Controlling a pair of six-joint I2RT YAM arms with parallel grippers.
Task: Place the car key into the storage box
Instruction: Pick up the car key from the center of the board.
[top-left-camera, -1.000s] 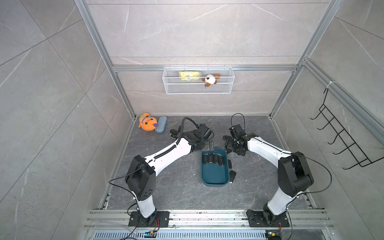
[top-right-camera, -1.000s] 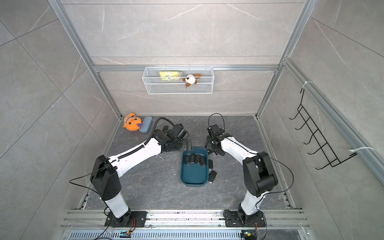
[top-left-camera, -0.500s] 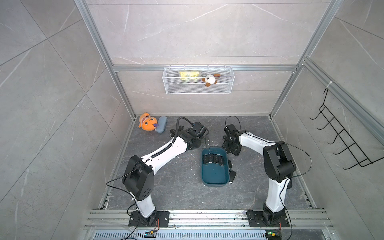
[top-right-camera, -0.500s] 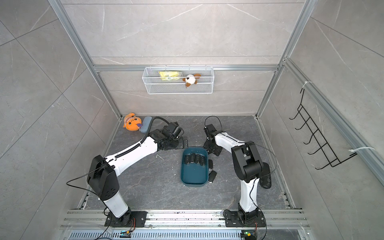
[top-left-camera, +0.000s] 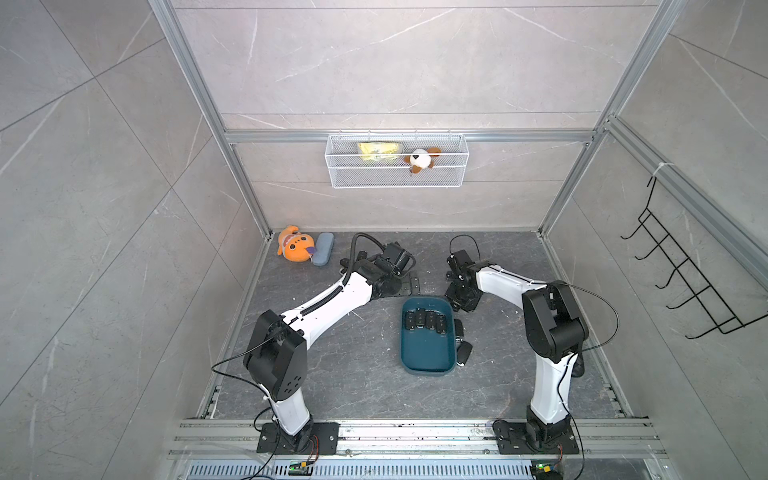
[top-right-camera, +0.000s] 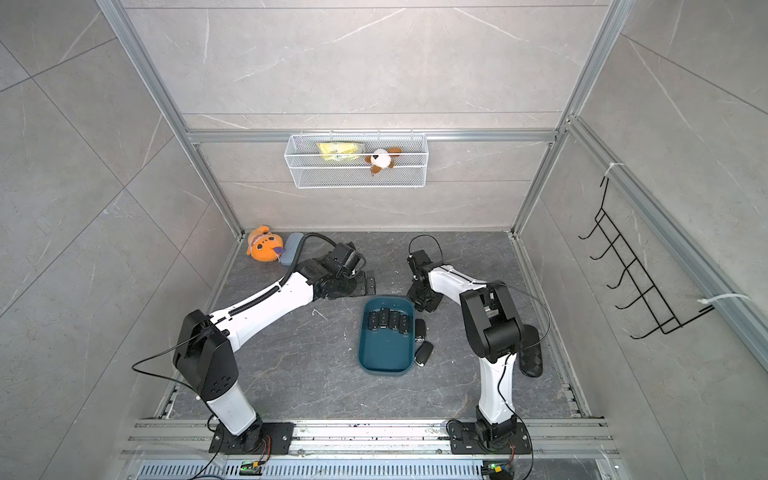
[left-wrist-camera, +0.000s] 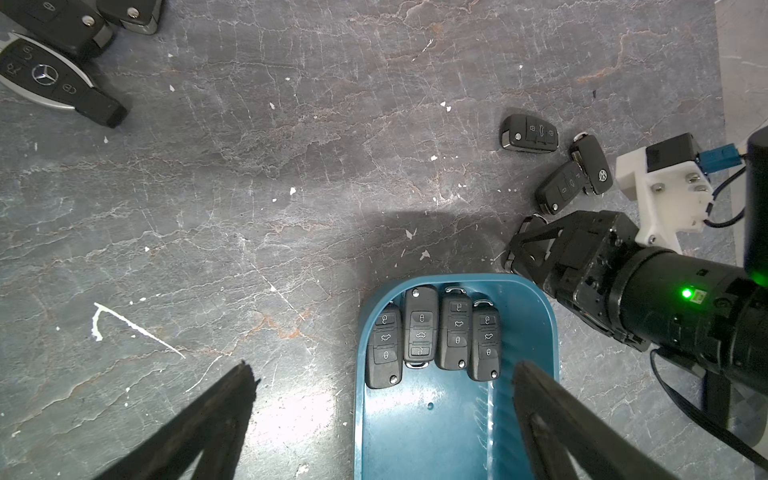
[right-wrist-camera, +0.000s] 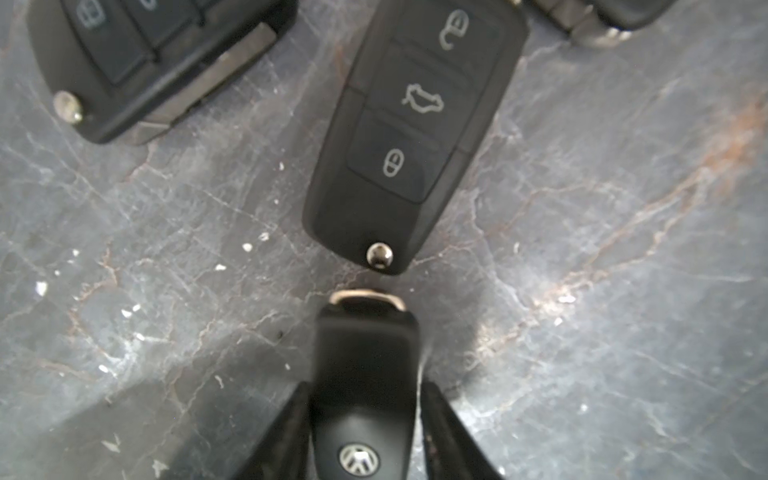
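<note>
Grey stone worktop (top-left-camera: 332, 374), loose fobs (left-wrist-camera: 530, 134) scattered. Right tool (right-wrist-camera: 366, 390) is closing on the car key (right-wrist-camera: 365, 353), badge up, lying flat on the worktop near the storage box (top-left-camera: 428, 353). Left tool (left-wrist-camera: 384, 370) hangs wide open over the box. Risks: the end-on grip lets the smooth fob pivot or slip at lift; the carry-over clips the left tool.

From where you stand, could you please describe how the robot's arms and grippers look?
The left arm and right arm have white shells, black joints and loose black cables. The left gripper and right gripper have black tapering fingers. A white camera mount, blue connector and green light sit at the right wrist.
</note>
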